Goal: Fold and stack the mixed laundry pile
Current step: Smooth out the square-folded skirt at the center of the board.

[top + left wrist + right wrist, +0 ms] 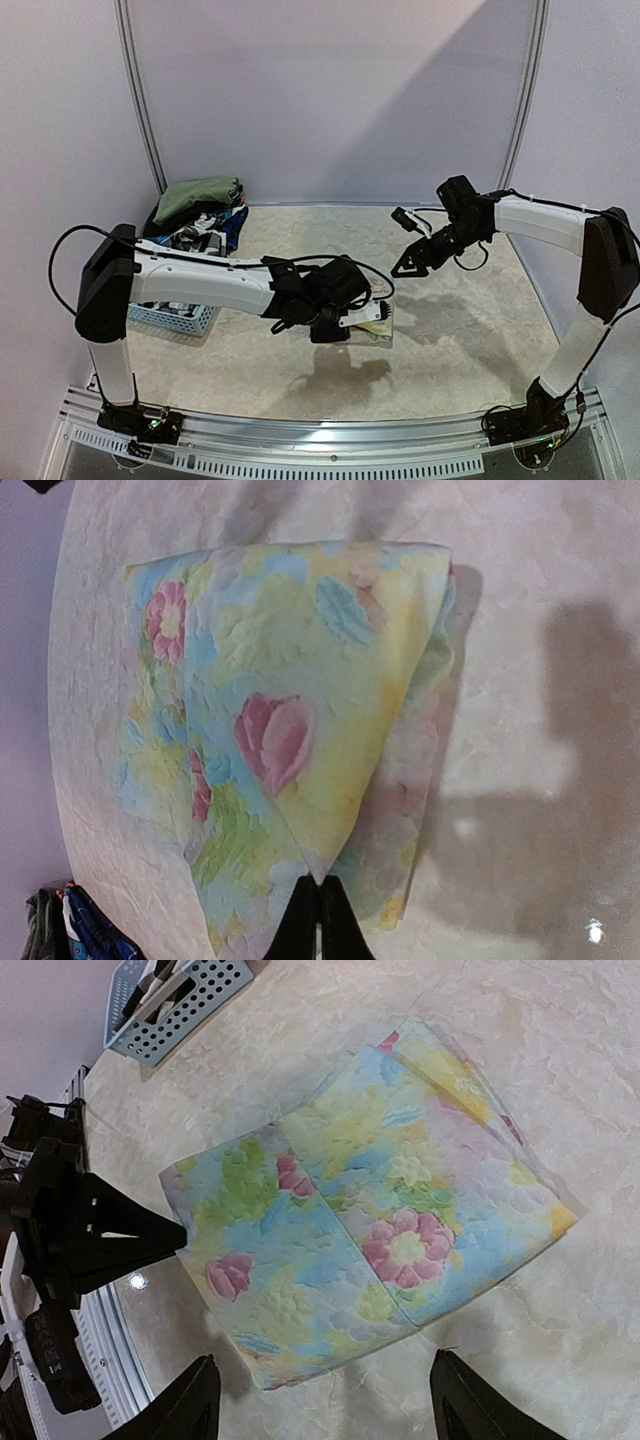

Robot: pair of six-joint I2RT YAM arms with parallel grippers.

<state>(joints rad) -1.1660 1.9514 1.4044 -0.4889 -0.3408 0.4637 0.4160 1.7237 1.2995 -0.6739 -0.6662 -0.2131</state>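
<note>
The pale yellow-green floral cloth (290,710) lies folded on the table's middle; it also shows in the top view (380,325) and the right wrist view (370,1230). My left gripper (320,883) is shut on the cloth's near corner, low over the table (362,322). My right gripper (325,1410) is open and empty, hovering above the cloth's far side (408,264). The remaining pile sits at the far left: olive-green piece (198,196), dark blue printed piece (232,222), checked shirt (195,240).
The light blue perforated basket (178,317) stands at the table's left, under my left arm; it shows in the right wrist view (190,1000). Flat white walls close the back. A metal rail (330,440) runs along the near edge.
</note>
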